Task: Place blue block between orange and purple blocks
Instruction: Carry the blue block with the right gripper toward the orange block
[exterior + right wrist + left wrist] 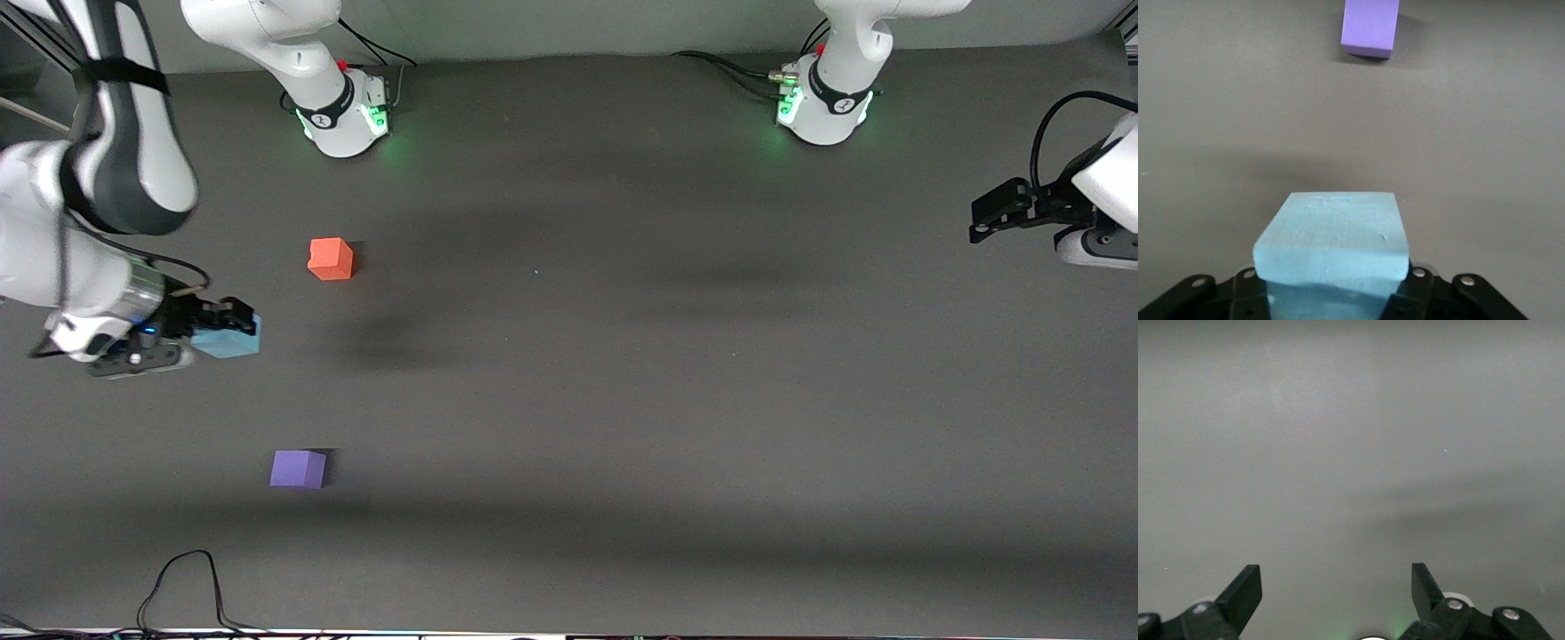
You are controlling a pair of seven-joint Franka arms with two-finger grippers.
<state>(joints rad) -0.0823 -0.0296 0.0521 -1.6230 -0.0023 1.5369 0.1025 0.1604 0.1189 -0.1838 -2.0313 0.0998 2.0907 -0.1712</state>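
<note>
The blue block [229,340] is clamped between the fingers of the right gripper [233,322], held up over the table [622,373] at the right arm's end. On a clock face centred on it in the front view, the orange block [331,259] sits at about two o'clock and the purple block [298,468] at about five. Both rest on the table, well apart, with a bare gap between them.

To my eye the gripper is carrying toward that gap. It should shift toward three o'clock until the cube lines up with the other two, come down level, and let go only once the cube touches.

The left gripper [1000,212] waits over the left arm's end, fingers [1245,590] spread wide and empty.
</note>
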